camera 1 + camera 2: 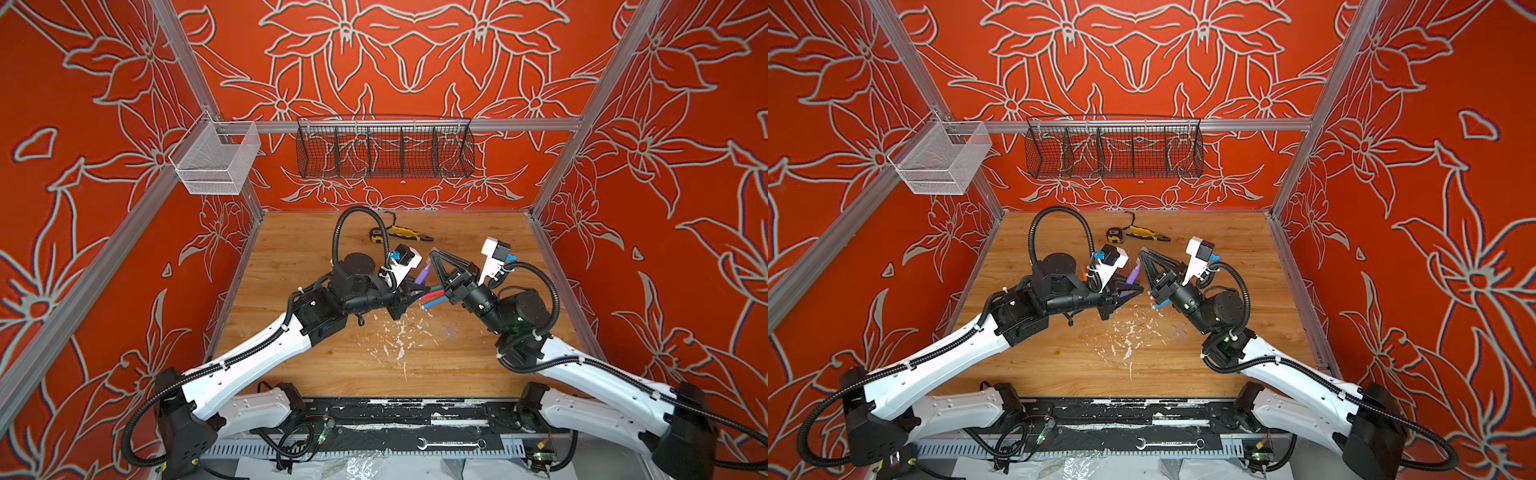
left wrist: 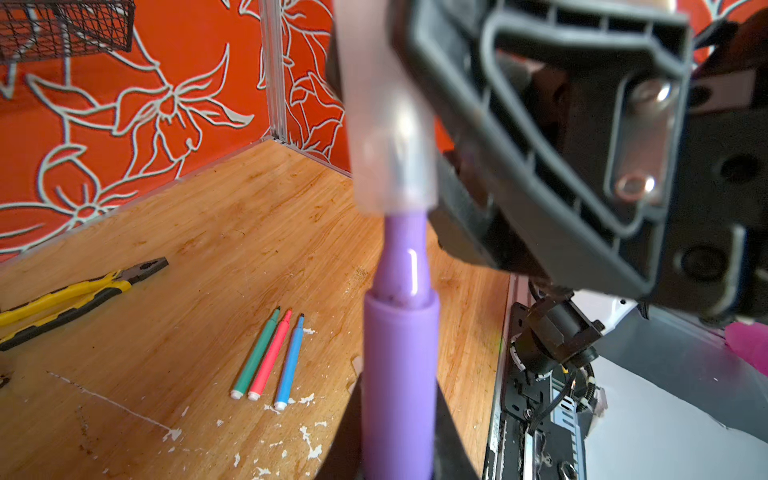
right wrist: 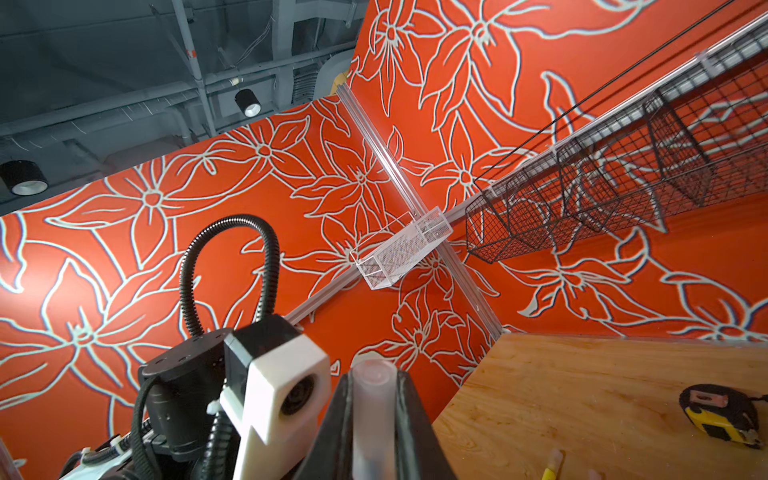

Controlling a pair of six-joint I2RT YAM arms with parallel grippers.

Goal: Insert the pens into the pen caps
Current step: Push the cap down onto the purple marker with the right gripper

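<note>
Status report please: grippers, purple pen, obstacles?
Left gripper, jaws shut on purple pen. Right gripper, jaws shut on clear cap. Cap over pen tip, neck exposed. Nothing in the way.

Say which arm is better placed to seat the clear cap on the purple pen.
Right, probably. The right tool is shut on the clear cap, which sits over the tip of the purple pen, so it can push down the barrel. The left tool grips that pen and need only brace.
</note>
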